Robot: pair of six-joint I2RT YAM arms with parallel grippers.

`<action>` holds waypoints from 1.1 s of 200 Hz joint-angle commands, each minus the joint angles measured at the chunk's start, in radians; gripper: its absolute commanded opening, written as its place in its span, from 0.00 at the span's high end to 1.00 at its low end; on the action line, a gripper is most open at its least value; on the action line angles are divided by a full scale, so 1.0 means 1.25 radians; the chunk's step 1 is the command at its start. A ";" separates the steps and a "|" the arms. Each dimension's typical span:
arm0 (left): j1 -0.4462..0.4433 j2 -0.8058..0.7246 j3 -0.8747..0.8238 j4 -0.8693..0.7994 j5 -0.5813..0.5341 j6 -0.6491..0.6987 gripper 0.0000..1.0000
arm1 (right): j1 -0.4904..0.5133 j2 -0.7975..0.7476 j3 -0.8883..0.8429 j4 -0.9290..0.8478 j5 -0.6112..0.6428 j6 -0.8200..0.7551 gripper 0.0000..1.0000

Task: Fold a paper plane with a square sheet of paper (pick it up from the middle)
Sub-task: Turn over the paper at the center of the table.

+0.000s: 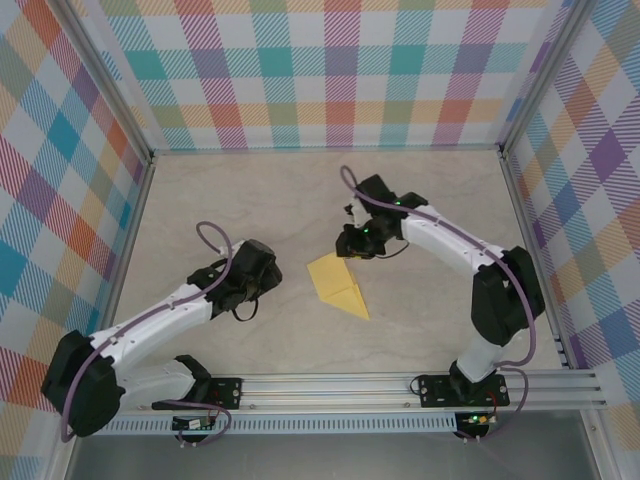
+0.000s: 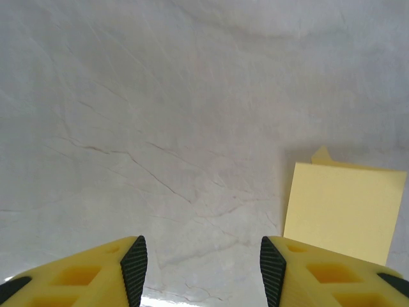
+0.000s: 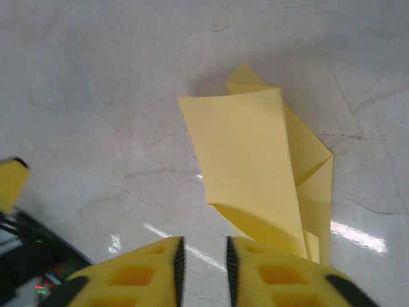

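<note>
The yellow paper [image 1: 338, 285] lies on the table's middle, partly folded into a pointed wedge with one flap curling up. In the left wrist view the paper [image 2: 342, 211] is ahead and to the right of my left gripper [image 2: 199, 256], which is half open over bare table. Seen from the top, that left gripper [image 1: 268, 273] sits just left of the sheet. My right gripper [image 1: 352, 242] hovers at the paper's far corner. Its jaws [image 3: 203, 256] stand a narrow gap apart with nothing between them, and the raised flap [image 3: 249, 160] rises just ahead and right.
The pale marble-patterned tabletop [image 1: 260, 210] is walled by checked panels on three sides. An aluminium rail [image 1: 400, 390] carrying both arm bases runs along the near edge.
</note>
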 commanded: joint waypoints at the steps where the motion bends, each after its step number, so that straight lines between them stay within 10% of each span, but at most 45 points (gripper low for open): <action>1: 0.011 0.074 0.036 0.084 0.135 0.041 0.48 | -0.026 0.021 -0.084 0.172 -0.251 0.015 0.82; 220: 0.007 0.390 0.159 0.242 0.334 -0.018 0.44 | -0.150 0.179 -0.365 0.498 -0.274 0.171 0.86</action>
